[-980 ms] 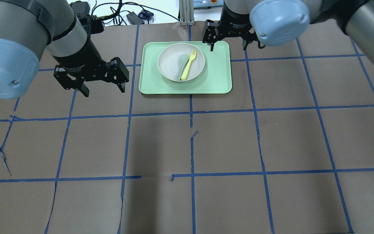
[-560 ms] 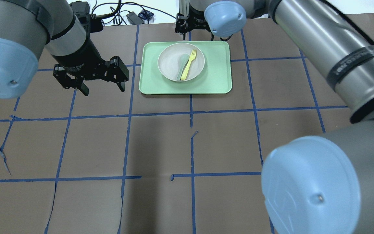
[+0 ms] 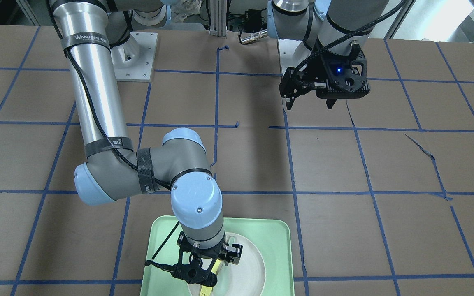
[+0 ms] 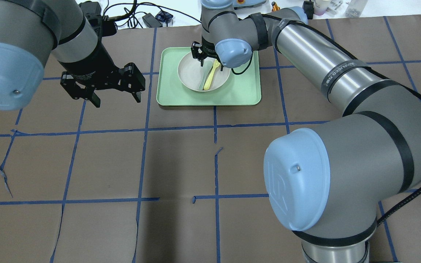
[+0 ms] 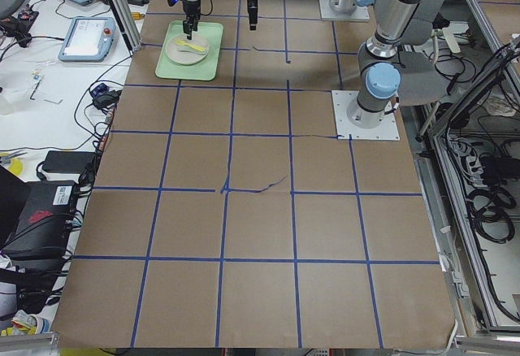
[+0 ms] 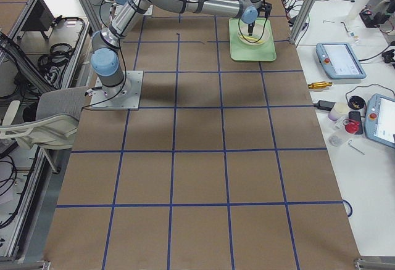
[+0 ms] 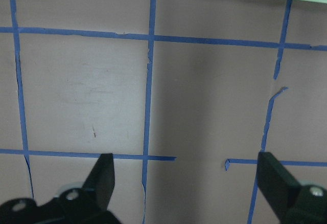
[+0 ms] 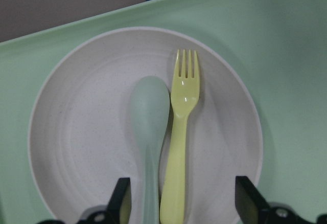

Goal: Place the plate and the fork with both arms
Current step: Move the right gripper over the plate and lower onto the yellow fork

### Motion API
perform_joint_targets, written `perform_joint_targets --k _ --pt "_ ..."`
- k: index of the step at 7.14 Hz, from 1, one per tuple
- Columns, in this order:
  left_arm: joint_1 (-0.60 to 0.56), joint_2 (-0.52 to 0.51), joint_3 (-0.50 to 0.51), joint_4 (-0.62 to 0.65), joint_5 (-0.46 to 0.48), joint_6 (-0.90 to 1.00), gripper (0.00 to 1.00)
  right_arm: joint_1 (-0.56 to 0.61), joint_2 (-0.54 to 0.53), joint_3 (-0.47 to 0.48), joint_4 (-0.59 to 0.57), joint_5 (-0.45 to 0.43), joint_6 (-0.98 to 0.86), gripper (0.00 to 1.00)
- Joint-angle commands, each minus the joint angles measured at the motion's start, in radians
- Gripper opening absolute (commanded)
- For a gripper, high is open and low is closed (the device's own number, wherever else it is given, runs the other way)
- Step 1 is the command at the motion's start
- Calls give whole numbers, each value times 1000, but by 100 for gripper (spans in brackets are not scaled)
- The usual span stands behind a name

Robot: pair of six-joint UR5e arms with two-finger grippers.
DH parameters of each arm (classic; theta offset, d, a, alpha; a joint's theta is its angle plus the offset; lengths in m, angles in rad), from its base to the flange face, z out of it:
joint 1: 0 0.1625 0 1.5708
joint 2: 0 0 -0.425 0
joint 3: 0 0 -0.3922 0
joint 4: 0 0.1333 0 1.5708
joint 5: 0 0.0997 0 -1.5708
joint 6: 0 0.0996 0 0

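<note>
Right arm has swung in from beyond the tray, and now the right claw hangs low over the plate, fingers spread, gripping nothing. The overhead view hides half of this behind a blue joint cap; the right wrist view lays it bare: fork in the plate, right alongside the spoon, both between the fingers. The left claw hovers released over the brown surface, beside the tray; its wrist view catches only the tray's edge.
</note>
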Motion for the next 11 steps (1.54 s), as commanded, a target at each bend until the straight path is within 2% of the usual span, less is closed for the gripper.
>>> perform_joint_targets --k 1,2,4,5,6,11 --pt "0 -7 5 0 -3 0 100 9 25 19 -29 6 5 70" --pt "0 -7 5 2 -3 -2 100 12 33 19 -30 18 5 61" --pt "0 -7 5 3 -3 -2 100 12 35 19 -30 26 -1 57" --pt "0 -7 5 2 -3 -3 100 12 33 21 -29 24 -5 47" --pt "0 -7 5 3 -3 -3 100 12 33 22 -29 23 -8 43" --pt "0 -7 7 3 -3 -6 100 12 38 26 -27 10 -12 43"
